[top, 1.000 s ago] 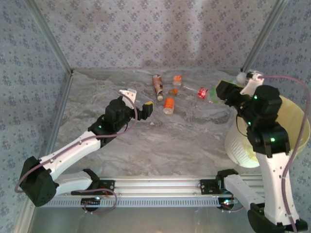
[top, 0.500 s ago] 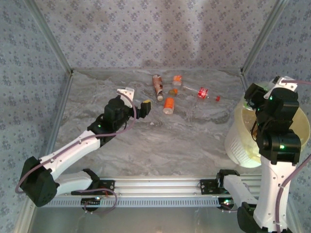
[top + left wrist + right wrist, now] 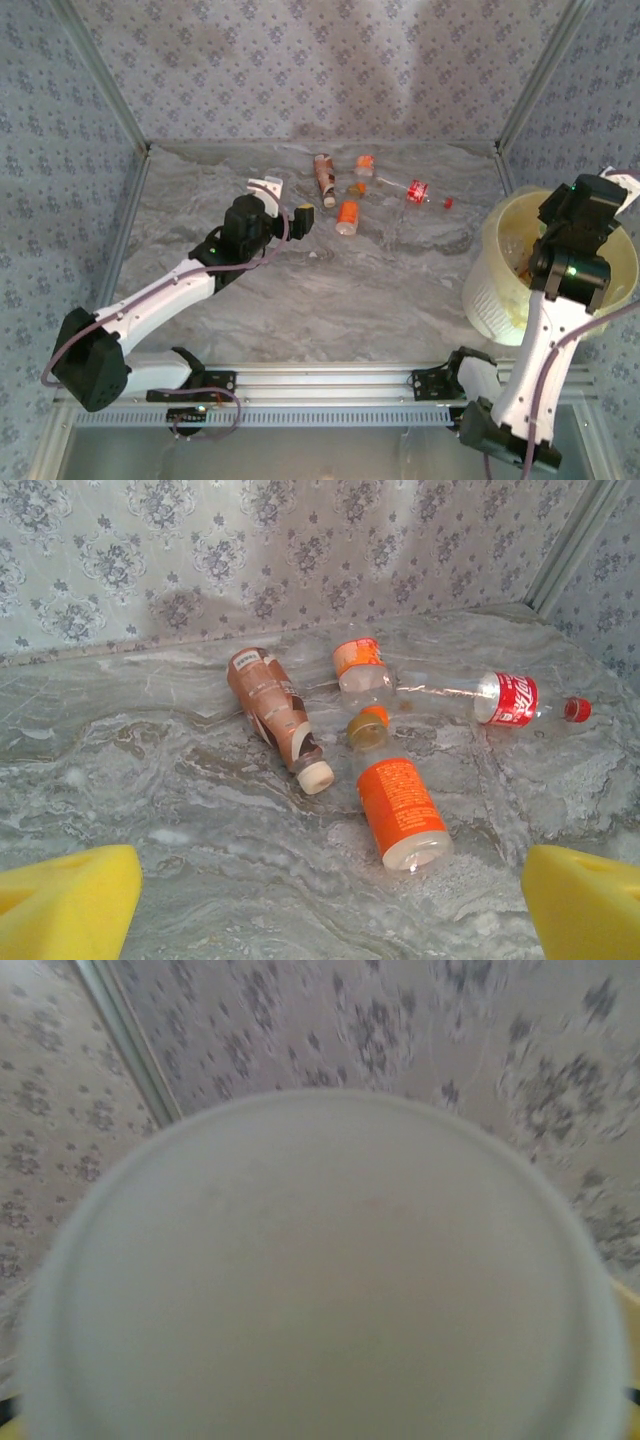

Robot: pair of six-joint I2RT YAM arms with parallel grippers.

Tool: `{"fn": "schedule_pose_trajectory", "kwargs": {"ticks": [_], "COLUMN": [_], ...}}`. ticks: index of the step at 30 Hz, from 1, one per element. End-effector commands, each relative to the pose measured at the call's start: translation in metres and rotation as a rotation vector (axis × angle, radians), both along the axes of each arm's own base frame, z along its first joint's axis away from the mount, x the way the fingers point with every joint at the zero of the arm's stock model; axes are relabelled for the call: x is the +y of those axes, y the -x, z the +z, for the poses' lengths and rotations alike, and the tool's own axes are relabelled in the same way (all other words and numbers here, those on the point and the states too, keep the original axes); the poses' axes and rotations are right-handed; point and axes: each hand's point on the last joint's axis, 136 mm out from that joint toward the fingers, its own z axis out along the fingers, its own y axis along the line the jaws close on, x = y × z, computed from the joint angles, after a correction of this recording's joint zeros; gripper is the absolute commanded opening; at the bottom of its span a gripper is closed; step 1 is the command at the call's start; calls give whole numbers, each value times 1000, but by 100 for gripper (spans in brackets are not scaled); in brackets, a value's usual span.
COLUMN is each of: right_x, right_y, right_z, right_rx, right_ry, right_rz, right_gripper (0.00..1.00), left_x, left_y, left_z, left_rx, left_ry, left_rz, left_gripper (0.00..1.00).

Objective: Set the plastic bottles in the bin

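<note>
Several plastic bottles lie at the back of the table: a brown-labelled one [image 3: 275, 712] [image 3: 324, 178], a short one with an orange band [image 3: 360, 670], an orange-labelled one [image 3: 400, 805] [image 3: 347, 216] and a clear red-labelled one [image 3: 500, 698] [image 3: 415, 190]. My left gripper [image 3: 330, 900] [image 3: 292, 222] is open just short of the orange-labelled bottle, with its yellow pads [image 3: 65, 900] wide apart and nothing between them. My right gripper [image 3: 560, 212] hangs over the bin [image 3: 495, 290]. A blurred, pale round bottle [image 3: 320, 1280] sits right in front of its camera, held in the jaws.
A red cap [image 3: 447, 203] sits on the right end of the red-labelled bottle. Patterned walls close off the back and both sides, with metal corner posts [image 3: 535, 75]. Bare marble table [image 3: 380, 290] stretches between the arms and the bottles.
My right arm has swung right from beside the red-labelled bottle to above the bin, carrying its bottle. My left gripper has edged slightly toward the bottles.
</note>
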Motion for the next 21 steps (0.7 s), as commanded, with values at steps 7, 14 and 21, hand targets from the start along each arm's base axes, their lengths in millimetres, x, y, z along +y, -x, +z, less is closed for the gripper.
{"fn": "schedule_pose_trajectory", "kwargs": {"ticks": [7,14,21], "right_x": [6,-11,25], "right_y": [-20,18,-7], "right_z": [-20,1,17], "right_rx": [-89,-80,-175], "right_ry": [-137,-56,-102], "right_rz": [95,-85,140], "right_gripper": [100,100,100], "left_x": [8,10,19], "left_y": [-5,-5,-4], "left_z": [6,4,0], "left_rx": [4,18,42], "left_ry": [15,37,42], "left_rz": [40,56,101], "left_gripper": [98,98,98]}}
